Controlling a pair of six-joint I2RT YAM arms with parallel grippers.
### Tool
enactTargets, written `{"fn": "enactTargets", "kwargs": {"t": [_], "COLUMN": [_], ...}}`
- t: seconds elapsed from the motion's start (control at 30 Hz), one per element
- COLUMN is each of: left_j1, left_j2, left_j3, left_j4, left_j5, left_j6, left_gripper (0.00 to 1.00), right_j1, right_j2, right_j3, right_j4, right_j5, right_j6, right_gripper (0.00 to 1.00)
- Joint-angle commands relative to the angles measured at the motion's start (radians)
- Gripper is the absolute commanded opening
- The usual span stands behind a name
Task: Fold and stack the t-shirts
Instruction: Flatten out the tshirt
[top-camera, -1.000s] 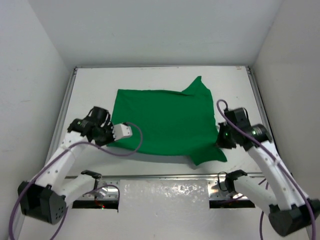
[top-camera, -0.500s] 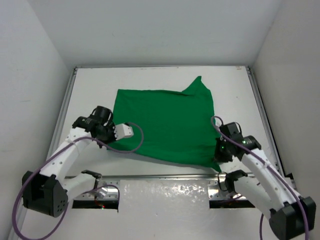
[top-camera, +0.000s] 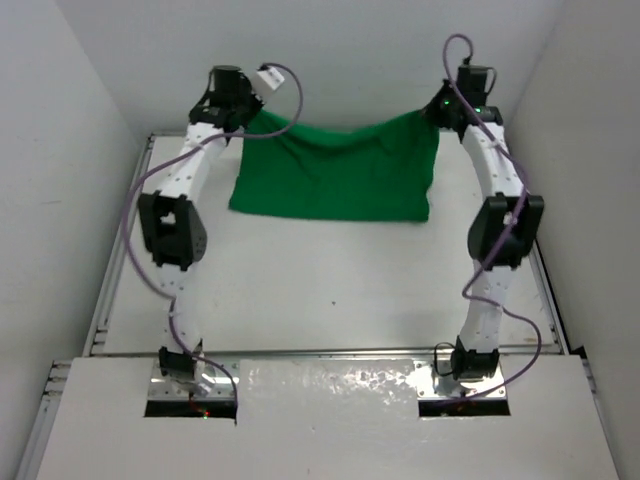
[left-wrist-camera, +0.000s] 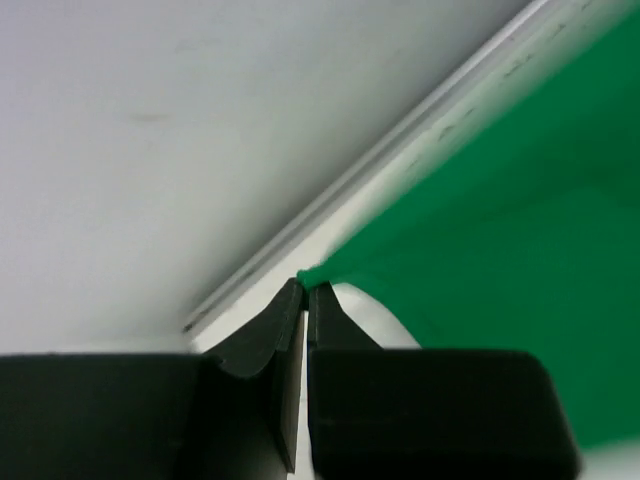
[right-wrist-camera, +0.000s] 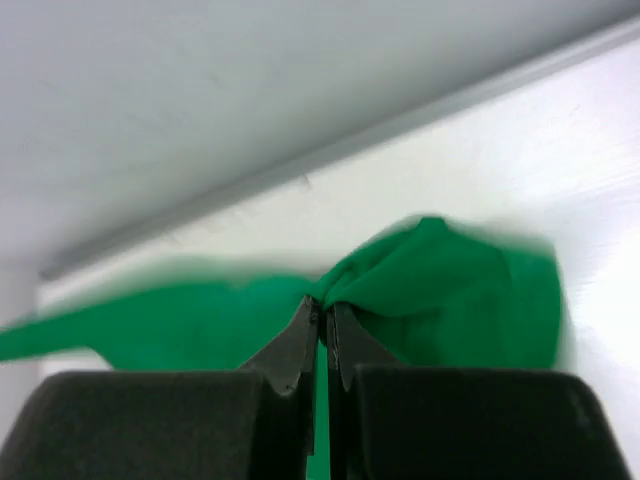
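Note:
The bright green t-shirt (top-camera: 335, 175) hangs by its upper edge between both arms at the far end of the table, sagging in the middle, its lower part lying on the table. My left gripper (top-camera: 248, 112) is shut on the shirt's left corner; in the left wrist view the fingertips (left-wrist-camera: 305, 290) pinch a point of green t-shirt cloth (left-wrist-camera: 500, 230). My right gripper (top-camera: 436, 112) is shut on the right corner; in the right wrist view the tips (right-wrist-camera: 322, 310) pinch bunched t-shirt cloth (right-wrist-camera: 440, 290).
White walls close in the table (top-camera: 320, 290) on three sides, just behind both grippers. A metal rail (top-camera: 330, 133) runs along the far edge. Both arms stretch far forward along the table's sides.
Both arms have swung from the near side of the table to the far wall, carrying the shirt's near edge up and over, so the shirt now hangs doubled at the back.

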Motion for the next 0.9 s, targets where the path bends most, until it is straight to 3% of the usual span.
{"fn": "enactTargets", "kwargs": {"t": [0.0,0.07,0.1,0.17,0.27,0.33,0.53,0.67,0.87], "left_j1": [0.006,0.006,0.006,0.004,0.004,0.004,0.004,0.003,-0.014], "left_j2": [-0.418,-0.356,-0.316,-0.311,-0.342,-0.375,-0.558,-0.673,-0.933], "left_j3": [-0.16,0.023,0.045,0.011,-0.092,-0.153,-0.545,-0.831,-1.251], "left_j4": [0.455,0.345,0.305,0.307,0.332,0.331,0.347,0.269,0.033], "left_j5": [0.005,0.021,0.015,0.016,0.016,0.012,0.042,0.073,0.111], "left_j6": [-0.034,-0.022,0.004,0.038,0.096,0.107,0.225,0.32,0.449], "left_gripper": [0.0,0.0,0.0,0.0,0.0,0.0,0.0,0.0,0.0], "right_j1": [-0.029,-0.041,-0.044,-0.052,-0.053,-0.053,-0.052,-0.052,-0.019], "right_j2": [-0.427,-0.312,-0.267,-0.221,-0.295,-0.367,-0.618,-0.83,-1.229], "right_j3": [-0.107,0.061,0.217,0.274,-0.004,-0.106,-0.633,-1.087,-1.605], "right_j4": [0.505,0.374,0.352,0.345,0.451,0.453,0.506,0.502,0.369], "right_j5": [0.041,0.031,0.017,-0.009,-0.014,-0.031,-0.142,-0.176,-0.186], "right_j6": [0.095,0.061,0.06,0.069,0.066,0.034,-0.071,-0.144,-0.135], "right_gripper": [0.0,0.0,0.0,0.0,0.0,0.0,0.0,0.0,0.0]}}
